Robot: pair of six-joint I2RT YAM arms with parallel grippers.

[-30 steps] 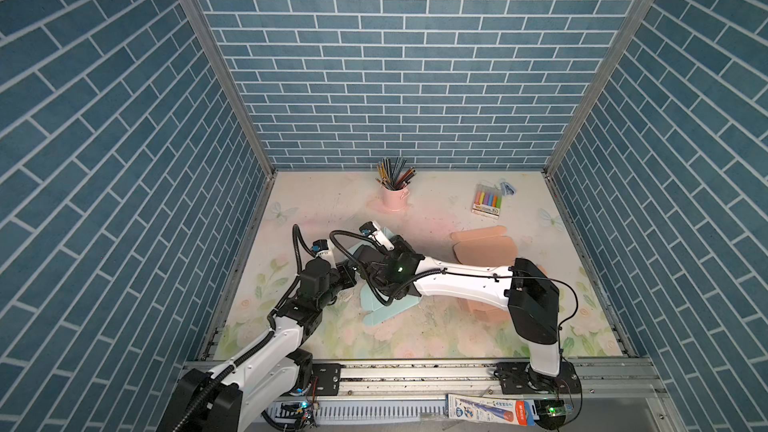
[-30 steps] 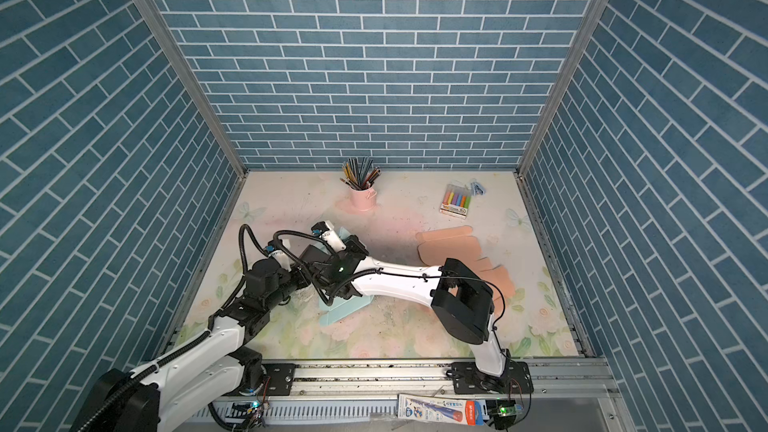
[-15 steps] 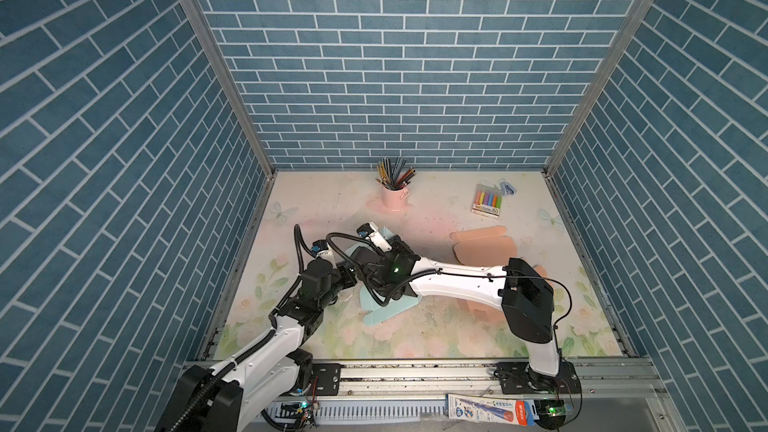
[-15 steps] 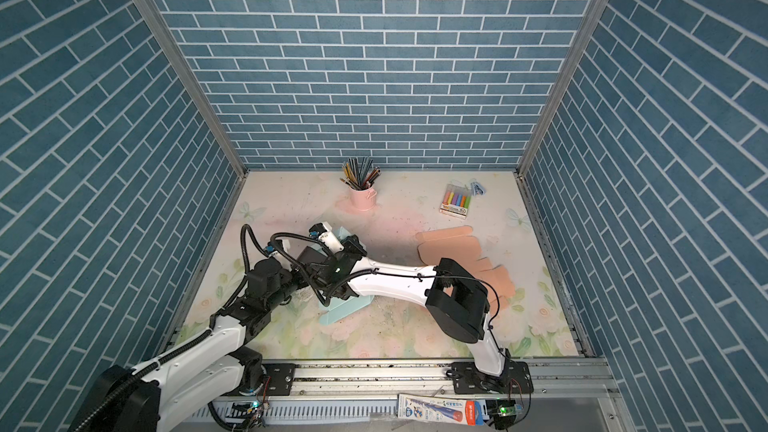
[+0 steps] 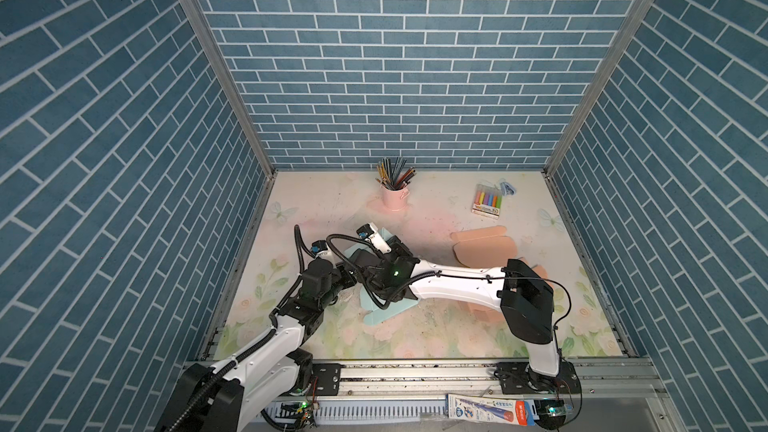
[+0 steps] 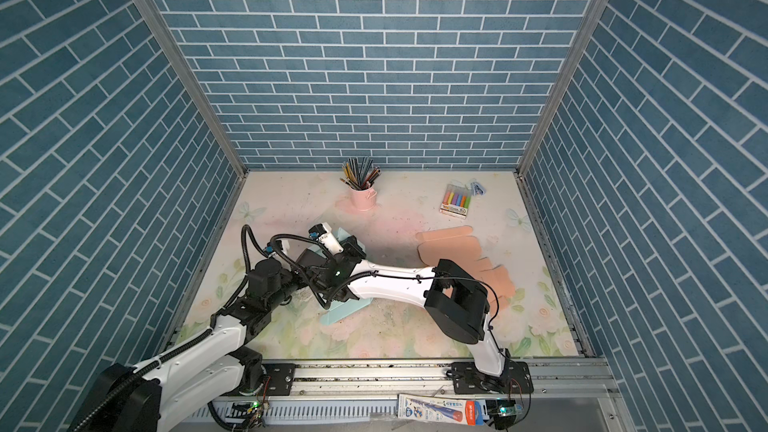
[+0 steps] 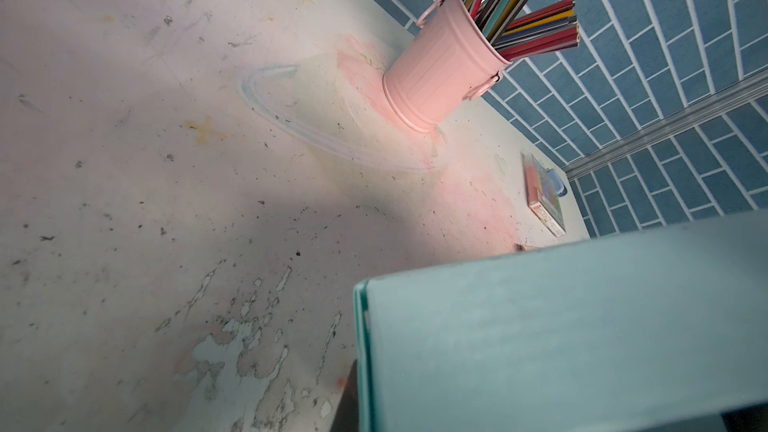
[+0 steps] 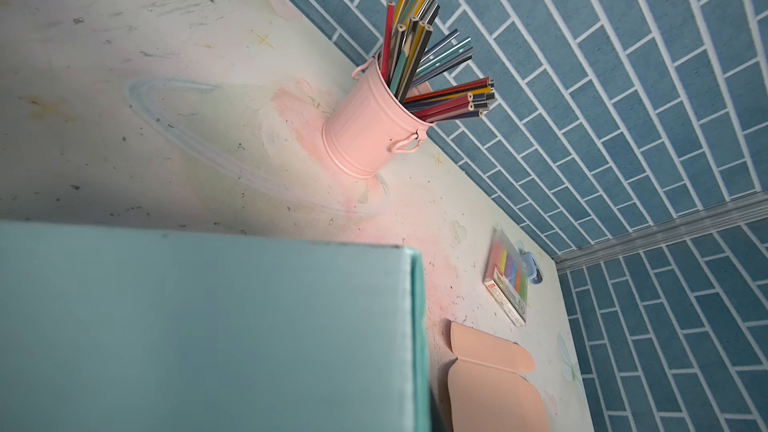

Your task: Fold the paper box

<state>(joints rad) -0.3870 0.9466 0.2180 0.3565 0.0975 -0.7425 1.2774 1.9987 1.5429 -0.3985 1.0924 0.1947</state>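
Left gripper (image 5: 347, 280) and right gripper (image 5: 362, 262) are both nearly closed at the pale teal paper box (image 5: 386, 310), which sits left of centre on the floral tabletop (image 5: 415, 338). The arms hide whether either pinches the paper. Each wrist view shows a teal panel raised close before the camera. Farther right lie flat peach cardboard blanks (image 5: 484, 249). By the back wall stand a pink metal bucket of coloured pencils (image 5: 393, 198) and a clear pack of coloured chalks (image 5: 488, 201).
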